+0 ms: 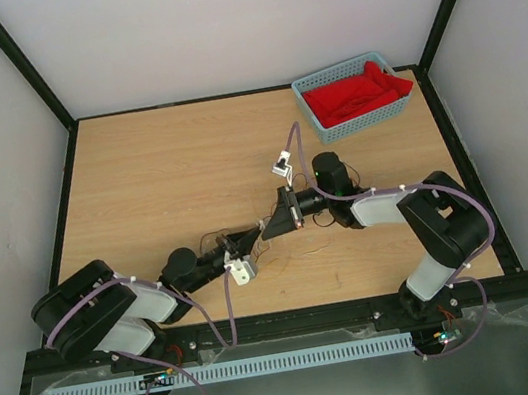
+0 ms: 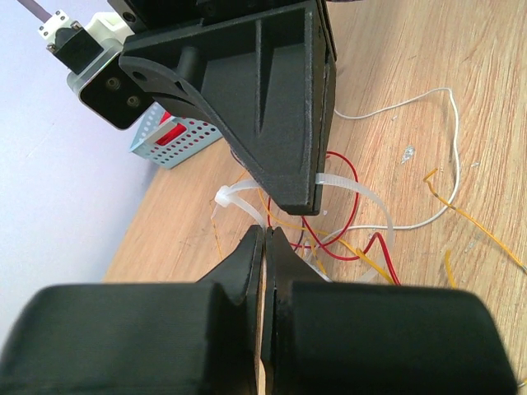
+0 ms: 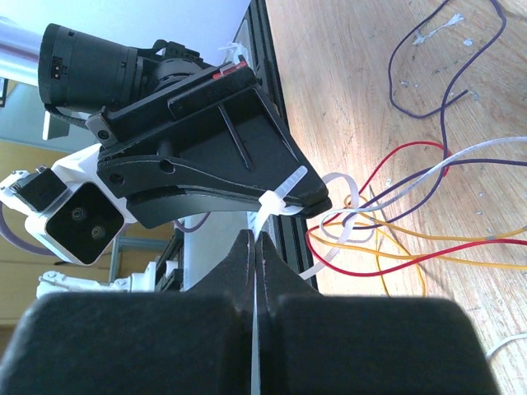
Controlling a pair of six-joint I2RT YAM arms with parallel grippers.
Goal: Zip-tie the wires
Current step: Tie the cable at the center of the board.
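Note:
The wires (image 2: 354,177) are thin red, orange, white and purple strands (image 3: 395,152), loosely curled on the wooden table under both grippers (image 1: 271,249). A white zip tie (image 3: 272,202) loops round some of them. My left gripper (image 2: 266,234) is shut on one end of the zip tie's strap (image 2: 235,196). My right gripper (image 3: 255,240) is shut on the strap just below the tie's head. The two grippers meet tip to tip at mid-table, left (image 1: 253,234) and right (image 1: 267,229). The grippers partly hide the wires in the top view.
A light blue basket (image 1: 334,69) holding a red cloth (image 1: 358,92) stands at the table's far right corner. It also shows behind the right gripper in the left wrist view (image 2: 177,140). Black frame rails border the table.

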